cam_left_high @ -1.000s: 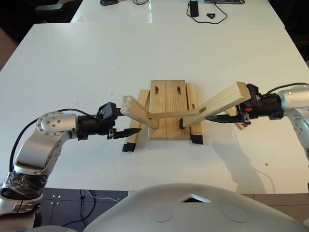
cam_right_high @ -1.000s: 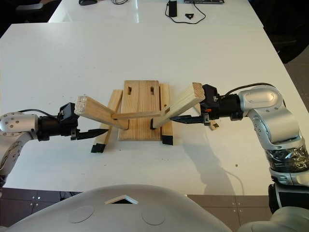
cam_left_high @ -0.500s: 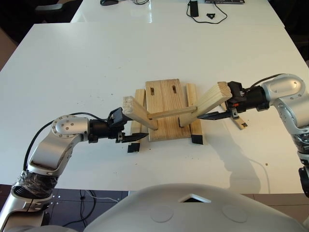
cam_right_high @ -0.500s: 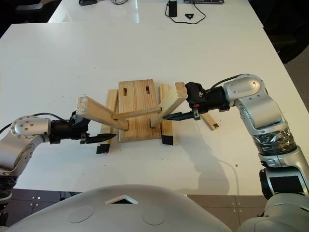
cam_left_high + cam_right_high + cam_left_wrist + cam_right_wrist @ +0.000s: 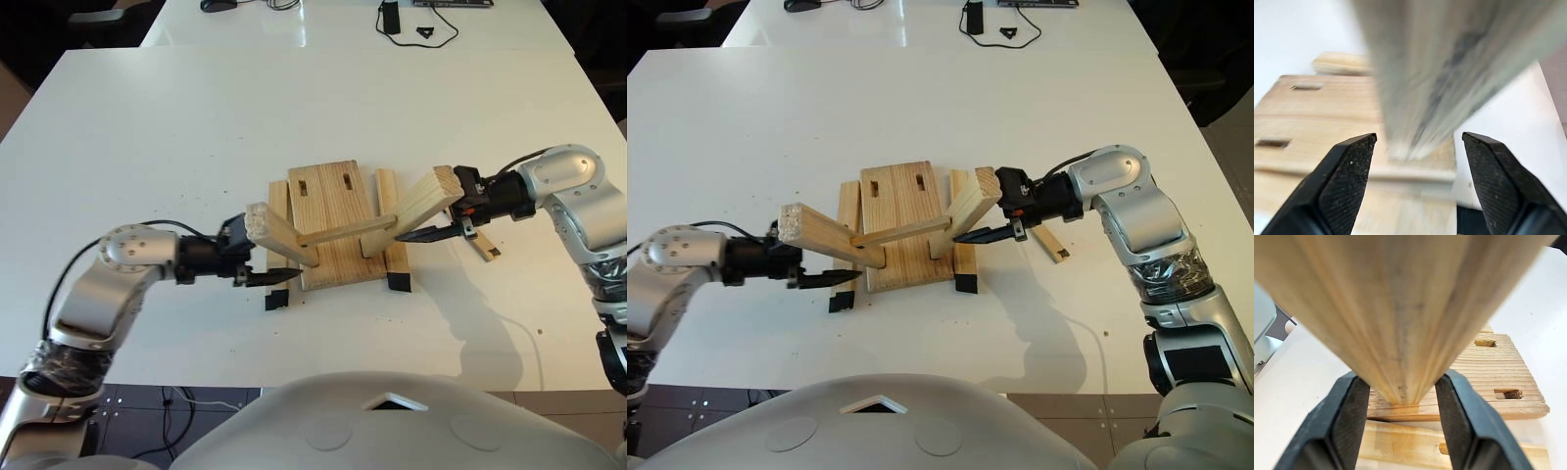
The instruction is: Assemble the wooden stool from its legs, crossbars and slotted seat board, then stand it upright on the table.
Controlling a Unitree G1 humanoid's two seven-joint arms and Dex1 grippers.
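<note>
The right end effector (image 5: 409, 233) is clamped on a thick pale wooden leg (image 5: 419, 204). In the right wrist view its black fingers (image 5: 1352, 421) press the wood from both sides. That leg tilts up toward the robot's right, with its lower end over the slotted wooden seat board (image 5: 333, 191).

The left end effector (image 5: 277, 278) stands wide, its dark fingers (image 5: 1347, 181) spread to either side of a second pale wooden leg (image 5: 284, 237). The blur makes it hard to say whether they touch the wood. This leg slopes the opposite way, its raised end toward the robot's left.

A thin wooden crossbar (image 5: 338, 233) joins the two tilted legs over the board. The seat board lies flat on the white worktop (image 5: 147, 147), with two slots showing near its far edge.

Two more wooden legs with black feet lie flat against the board, one on its left (image 5: 278, 196) and one on its right (image 5: 391, 196). A short loose wooden bar (image 5: 484, 247) lies on the worktop near the right end effector.
</note>
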